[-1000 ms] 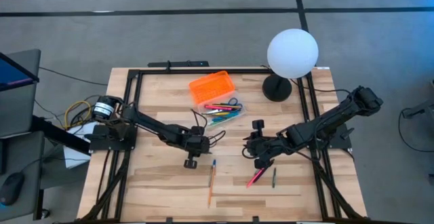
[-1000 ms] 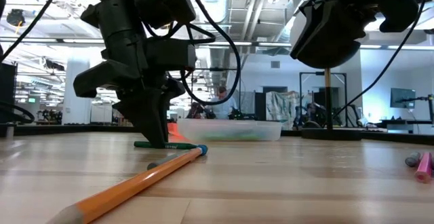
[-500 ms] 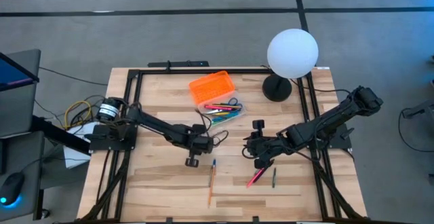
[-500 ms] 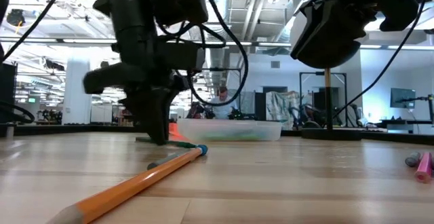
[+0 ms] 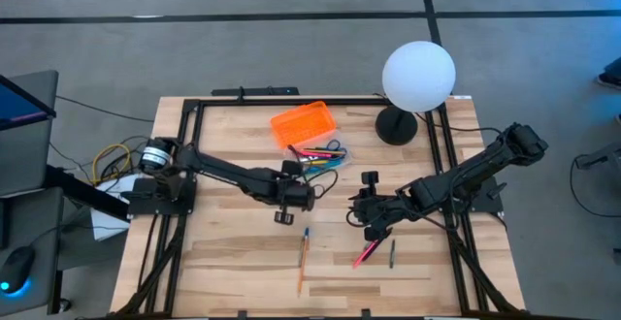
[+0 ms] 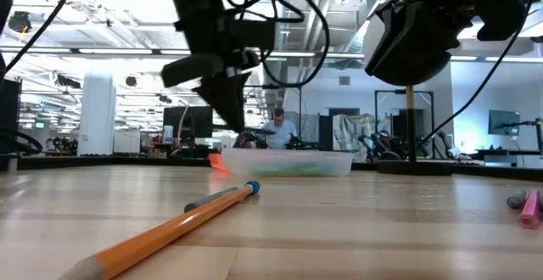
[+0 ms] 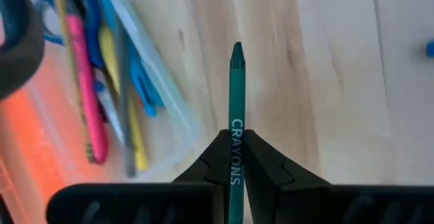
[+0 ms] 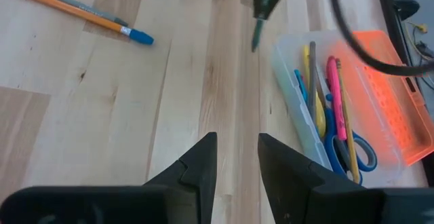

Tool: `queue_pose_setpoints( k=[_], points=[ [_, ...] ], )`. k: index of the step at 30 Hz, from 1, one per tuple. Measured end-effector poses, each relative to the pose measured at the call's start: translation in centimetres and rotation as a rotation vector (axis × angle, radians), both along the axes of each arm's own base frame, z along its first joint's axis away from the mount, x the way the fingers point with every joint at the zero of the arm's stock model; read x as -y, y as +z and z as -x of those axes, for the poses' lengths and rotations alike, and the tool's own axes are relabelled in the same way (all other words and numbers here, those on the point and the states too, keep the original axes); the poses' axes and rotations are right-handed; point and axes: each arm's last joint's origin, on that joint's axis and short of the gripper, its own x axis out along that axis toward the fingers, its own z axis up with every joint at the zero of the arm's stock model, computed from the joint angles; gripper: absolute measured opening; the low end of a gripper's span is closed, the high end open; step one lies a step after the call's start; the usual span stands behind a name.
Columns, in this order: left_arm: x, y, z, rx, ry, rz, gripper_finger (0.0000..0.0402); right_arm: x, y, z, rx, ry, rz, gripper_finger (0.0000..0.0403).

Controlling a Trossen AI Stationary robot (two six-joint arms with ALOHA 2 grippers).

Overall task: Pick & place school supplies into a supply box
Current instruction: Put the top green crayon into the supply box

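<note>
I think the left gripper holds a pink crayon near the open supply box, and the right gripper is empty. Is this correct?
Not quite: the crayon is green, not pink, as the left wrist view shows. The rest holds: the left gripper is shut on it near the open supply box, and the right gripper is empty.

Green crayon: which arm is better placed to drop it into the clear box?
Left. Its claw already grips the green crayon beside the clear box; the right claw is open over bare table.

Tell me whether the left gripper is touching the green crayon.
Touching. The left wrist view shows the left gripper closed on the green crayon.
</note>
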Motion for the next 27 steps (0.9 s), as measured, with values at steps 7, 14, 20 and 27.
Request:
queue_pose_setpoints(
  k=[7,14,20,27],
  points=[
    [-4.3,0.6,-0.9,0.06,0.109,-0.063,0.0013,0.0,0.0,0.0,-0.001,0.0,0.0,0.0102],
    [-9.8,0.6,-1.1,0.122,0.229,-0.003,0.0013,0.0,0.0,0.0,-0.001,0.0,0.0,0.0102],
    [-13.0,0.4,-1.2,0.168,0.264,0.058,0.0016,0.0,0.0,0.0,-0.003,0.0,0.001,0.0102],
    [-14.0,0.2,-1.0,0.167,0.277,0.084,0.0026,0.0,-0.1,0.1,-0.013,0.0,0.005,0.0102]
  ],
)
